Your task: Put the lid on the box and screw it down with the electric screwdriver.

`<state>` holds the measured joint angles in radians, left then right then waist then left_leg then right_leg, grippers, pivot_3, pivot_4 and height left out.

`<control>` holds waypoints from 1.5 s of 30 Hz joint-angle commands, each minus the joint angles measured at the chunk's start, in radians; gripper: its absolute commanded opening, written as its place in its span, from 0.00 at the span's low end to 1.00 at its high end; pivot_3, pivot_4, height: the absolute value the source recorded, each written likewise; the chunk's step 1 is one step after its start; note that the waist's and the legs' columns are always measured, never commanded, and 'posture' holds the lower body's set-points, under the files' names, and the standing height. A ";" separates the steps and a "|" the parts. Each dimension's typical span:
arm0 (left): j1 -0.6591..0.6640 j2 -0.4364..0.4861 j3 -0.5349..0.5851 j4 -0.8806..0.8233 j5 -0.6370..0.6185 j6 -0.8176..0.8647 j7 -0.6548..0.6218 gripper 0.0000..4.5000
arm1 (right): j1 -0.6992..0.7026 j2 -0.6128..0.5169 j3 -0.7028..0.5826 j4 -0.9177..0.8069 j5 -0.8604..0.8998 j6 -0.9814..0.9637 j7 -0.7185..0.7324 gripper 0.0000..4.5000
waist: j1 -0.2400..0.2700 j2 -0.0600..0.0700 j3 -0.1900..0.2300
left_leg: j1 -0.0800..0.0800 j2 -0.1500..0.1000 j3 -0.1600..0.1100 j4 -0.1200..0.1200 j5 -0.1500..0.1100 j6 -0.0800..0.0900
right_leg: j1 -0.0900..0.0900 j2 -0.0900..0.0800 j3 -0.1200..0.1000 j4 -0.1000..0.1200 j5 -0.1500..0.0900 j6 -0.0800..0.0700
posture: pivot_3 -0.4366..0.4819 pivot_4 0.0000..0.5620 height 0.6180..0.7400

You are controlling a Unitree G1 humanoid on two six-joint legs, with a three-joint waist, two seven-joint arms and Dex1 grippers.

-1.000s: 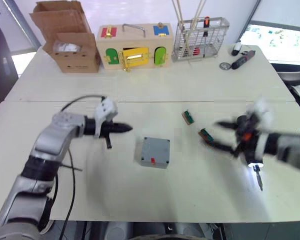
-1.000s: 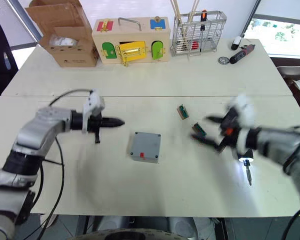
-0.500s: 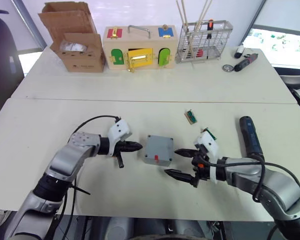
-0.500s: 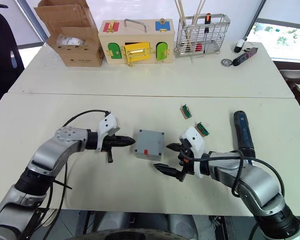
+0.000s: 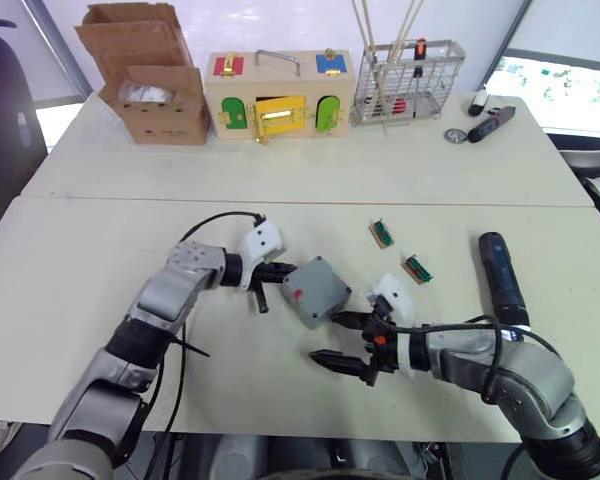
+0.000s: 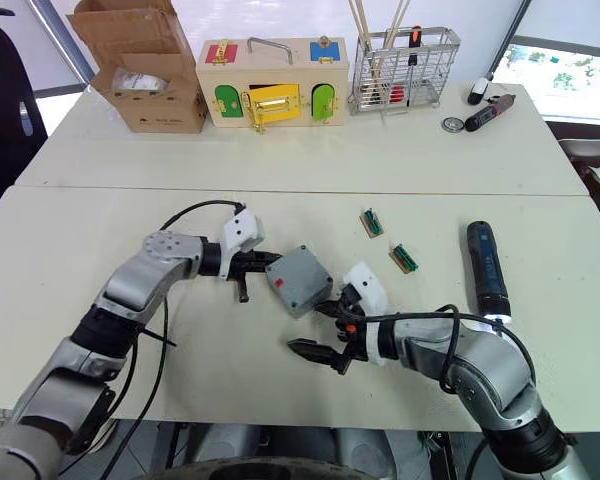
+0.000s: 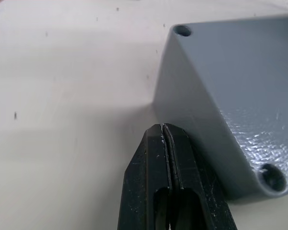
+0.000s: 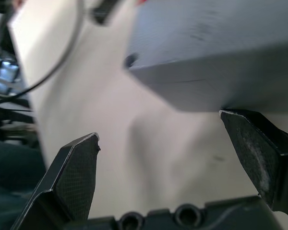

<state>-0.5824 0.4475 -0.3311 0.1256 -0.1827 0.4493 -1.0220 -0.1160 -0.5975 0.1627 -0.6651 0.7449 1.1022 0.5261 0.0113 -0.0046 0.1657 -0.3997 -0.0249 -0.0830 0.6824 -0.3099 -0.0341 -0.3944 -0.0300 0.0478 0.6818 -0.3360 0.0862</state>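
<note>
Looking over the white table (image 5: 70,270), I see the electric screwdriver (image 5: 500,277) lying flat at right of frame, apart from both arms. The grey box (image 5: 316,291) sits at centre, lid on and turned askew. My left gripper (image 5: 285,270) is pinched closed, tips touching the box's side. My right gripper (image 5: 344,340) is spread wide, one finger at the box's near corner

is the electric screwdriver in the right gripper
No, the electric screwdriver lies on the table, apart from the right gripper, whose jaws stand open beside the box.
</note>
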 commanded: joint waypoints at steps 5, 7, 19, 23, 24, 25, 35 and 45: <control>-0.004 0.032 0.025 0.048 0.038 -0.063 -0.013 0.00 | 0.020 -0.102 -0.095 -0.085 0.009 0.000 0.011 1.00 | -0.001 0.000 0.000 | -0.001 0.000 0.000 0.000 0.000 0.000 | -0.001 0.000 0.000 0.000 0.000 0.000 | 0.48 0.27 1.00; 0.011 0.068 0.046 0.033 0.038 -0.053 -0.013 0.00 | 0.024 -0.145 -0.120 -0.070 -0.003 -0.017 0.027 1.00 | -0.003 0.000 0.000 | -0.001 0.000 0.000 0.000 0.000 0.000 | -0.001 0.000 0.000 0.000 0.000 0.000 | 0.48 0.27 1.00; 0.200 0.232 0.076 -0.307 -0.088 0.177 -0.088 0.00 | -0.113 -0.168 0.002 0.135 -0.180 -0.221 0.147 1.00 | -0.019 0.000 0.000 | 0.000 0.001 0.000 -0.001 0.000 0.000 | -0.001 0.000 0.000 0.001 0.000 0.000 | 0.48 0.27 1.00; 0.200 0.192 0.058 -0.334 -0.091 0.206 -0.056 0.00 | -0.142 -0.140 0.046 0.164 -0.204 -0.256 0.188 1.00 | -0.018 0.000 0.000 | 0.000 0.000 0.000 0.000 0.000 0.000 | 0.000 0.000 0.000 0.001 0.000 0.000 | 0.48 0.27 1.00; 0.200 0.185 0.055 -0.339 -0.089 0.211 -0.050 0.00 | -0.145 -0.134 0.052 0.164 -0.202 -0.256 0.194 1.00 | -0.019 0.000 0.000 | -0.001 0.000 0.000 0.000 0.000 0.000 | 0.000 0.000 0.000 0.001 0.000 0.000 | 0.48 0.27 1.00; 0.200 0.177 0.051 -0.342 -0.087 0.210 -0.046 0.00 | -0.146 -0.129 0.060 0.161 -0.202 -0.256 0.202 1.00 | -0.021 0.000 0.000 | -0.001 0.000 0.000 0.000 0.000 0.000 | 0.000 0.000 0.000 0.001 0.000 0.000 | 0.48 0.27 1.00; 0.184 0.148 0.020 -0.320 -0.061 0.180 -0.018 0.00 | -0.091 -0.115 0.091 0.071 -0.184 -0.203 0.209 1.00 | -0.021 0.000 0.000 | -0.001 0.000 0.000 0.000 0.000 0.000 | -0.001 0.000 0.000 0.001 0.000 0.000 | 0.48 0.27 1.00; 0.188 0.150 0.014 -0.293 -0.062 0.152 -0.036 0.00 | -0.066 -0.093 0.079 0.035 -0.184 -0.156 0.189 1.00 | -0.022 0.000 0.000 | 0.000 0.000 0.000 0.000 0.000 0.000 | -0.001 0.000 0.000 0.001 0.000 0.000 | 0.48 0.27 1.00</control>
<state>-0.3875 0.6054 -0.3026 -0.1605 -0.2443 0.6173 -1.0514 -0.1754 -0.7081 0.2439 -0.5854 0.5359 0.9561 0.7078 -0.0109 -0.0043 0.1652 -0.3999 -0.0247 -0.0833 0.6824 -0.3101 -0.0338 -0.3951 -0.0300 0.0479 0.6831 -0.3361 0.0861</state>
